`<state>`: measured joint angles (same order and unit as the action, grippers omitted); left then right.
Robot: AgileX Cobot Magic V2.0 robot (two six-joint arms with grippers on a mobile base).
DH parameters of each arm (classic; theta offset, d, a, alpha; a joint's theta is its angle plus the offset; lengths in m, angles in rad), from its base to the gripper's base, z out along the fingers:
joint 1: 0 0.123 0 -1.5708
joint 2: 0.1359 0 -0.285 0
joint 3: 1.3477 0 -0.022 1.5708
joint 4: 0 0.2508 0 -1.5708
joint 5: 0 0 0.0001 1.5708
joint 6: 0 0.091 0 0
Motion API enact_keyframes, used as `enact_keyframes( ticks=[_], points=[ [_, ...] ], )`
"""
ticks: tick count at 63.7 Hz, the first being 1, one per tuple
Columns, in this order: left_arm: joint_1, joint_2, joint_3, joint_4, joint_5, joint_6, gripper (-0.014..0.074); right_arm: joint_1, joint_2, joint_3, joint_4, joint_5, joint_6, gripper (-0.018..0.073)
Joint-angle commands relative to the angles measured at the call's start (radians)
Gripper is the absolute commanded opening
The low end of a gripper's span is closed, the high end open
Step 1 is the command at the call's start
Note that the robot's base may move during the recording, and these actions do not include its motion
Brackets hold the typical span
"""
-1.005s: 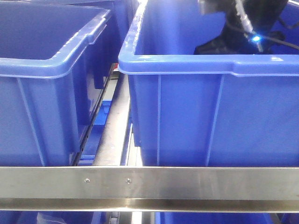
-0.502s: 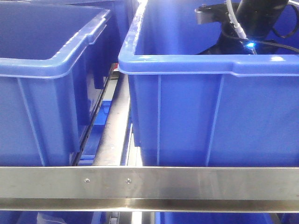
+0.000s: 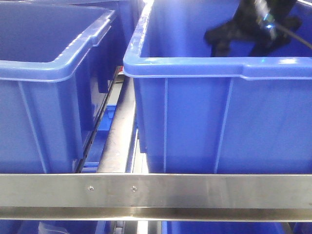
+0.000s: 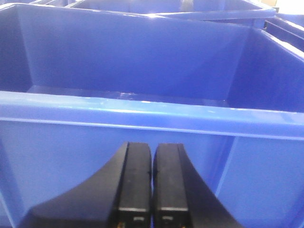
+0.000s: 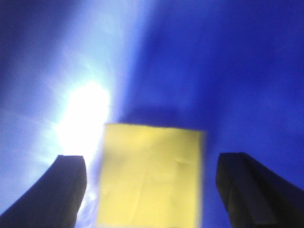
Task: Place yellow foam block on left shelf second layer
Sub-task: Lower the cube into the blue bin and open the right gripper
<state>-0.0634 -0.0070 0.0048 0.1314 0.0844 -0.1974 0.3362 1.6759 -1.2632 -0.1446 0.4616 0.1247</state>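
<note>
Right wrist view carries no readable writing, only the yellow foam block (image 5: 151,175): a flat, pale yellow face with sharp edges (blurred), lying on a blue bin floor (image 5: 213,71). The right gripper (image 5: 151,190) is spread wide, fingers clear of the block on both sides. The left gripper (image 4: 152,190) is clenched, empty, facing a blue bin (image 4: 142,114).

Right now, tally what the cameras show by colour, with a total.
Blue bins: more than 2, the left bin and the right bin among them.
Yellow foam block: 1.
Black claws: 2, the left claw shut, the right claw open around the block.
Silver shelf rail: 1.
Total: more than 6.
</note>
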Motion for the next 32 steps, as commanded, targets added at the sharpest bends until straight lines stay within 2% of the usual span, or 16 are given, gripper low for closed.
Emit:
enact_keyframes(
  ticks=[1,6,18,23,26,32],
  points=[
    [0.0,-0.011,0.028,-0.007,-0.084,-0.004,0.0136,0.001,-0.133,0.037,-0.008,-0.094,-0.007,0.0601],
    [0.0,-0.011,0.028,-0.007,-0.084,-0.004,0.0136,0.006,-0.225,0.135,-0.008,-0.155,-0.007,0.0524],
    [0.0,-0.011,0.028,-0.007,-0.084,-0.004,0.0136,0.008,-0.469,0.339,-0.008,-0.22,-0.007,0.0196],
    [0.0,-0.011,0.028,-0.007,-0.084,-0.004,0.0136,0.008,-0.562,0.412,-0.008,-0.231,-0.007,0.0091],
    [0.0,-0.011,0.028,-0.007,-0.084,-0.004,0.0136,0.008,-0.614,0.456,-0.008,-0.241,-0.007,0.0052],
    [0.0,-0.011,0.028,-0.007,-0.084,-0.004,0.0136,0.008,-0.738,0.538,-0.008,-0.292,-0.007,0.0056]
  ],
)
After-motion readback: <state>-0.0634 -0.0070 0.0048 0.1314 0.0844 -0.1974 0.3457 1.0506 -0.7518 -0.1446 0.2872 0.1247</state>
